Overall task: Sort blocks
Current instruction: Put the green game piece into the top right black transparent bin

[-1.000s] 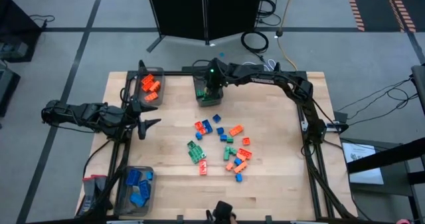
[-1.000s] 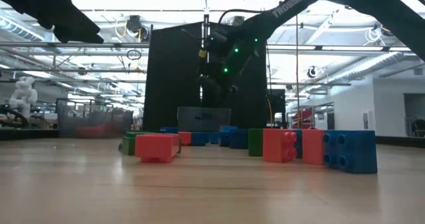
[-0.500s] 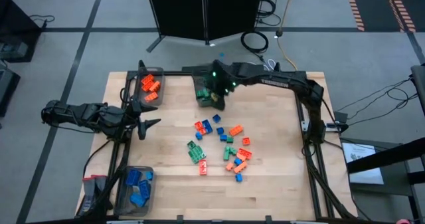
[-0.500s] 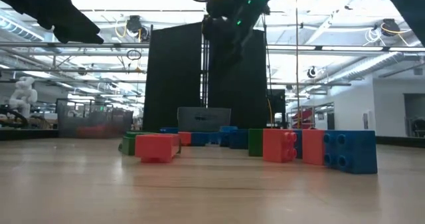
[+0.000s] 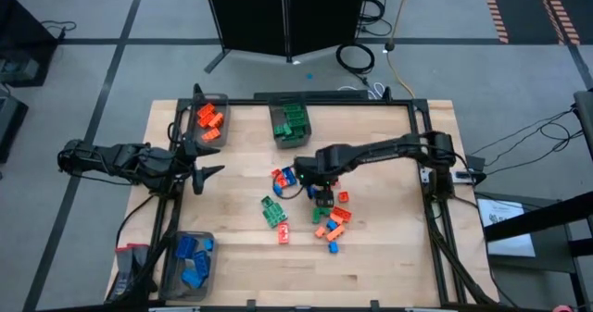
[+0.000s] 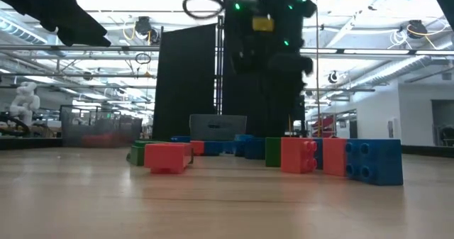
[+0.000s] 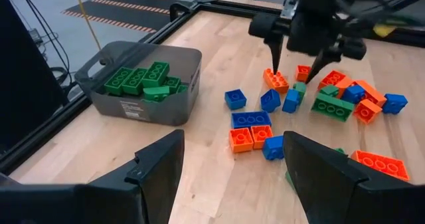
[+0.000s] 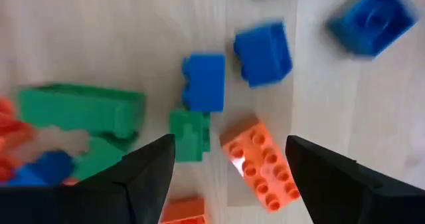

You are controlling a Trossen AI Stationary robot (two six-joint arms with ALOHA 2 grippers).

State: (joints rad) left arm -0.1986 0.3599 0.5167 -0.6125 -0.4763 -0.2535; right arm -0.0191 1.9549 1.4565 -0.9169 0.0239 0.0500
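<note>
The loose blocks [image 5: 310, 205], orange, green and blue, lie scattered on the wooden table's middle. My right gripper [image 7: 297, 68] hangs open above the pile, pointing down and touching nothing. In the right wrist view an orange block [image 8: 255, 167] and a small green block [image 8: 189, 136] lie below the gap between its fingers, with two blue blocks [image 8: 204, 82] beyond. My left gripper [image 5: 208, 175] waits open above the table's left side, clear of the pile.
A bin of green blocks [image 5: 290, 122] stands at the far edge, a bin of orange blocks [image 5: 208, 122] at the far left, and a bin of blue blocks [image 5: 190, 261] at the near left. Bare wood lies right of the pile and along the near edge.
My right gripper has swung from above the green bin toward the table's near edge and now hangs over the pile of loose blocks. Its wrist has tipped to point straight down. The blocks on the table have kept their places.
</note>
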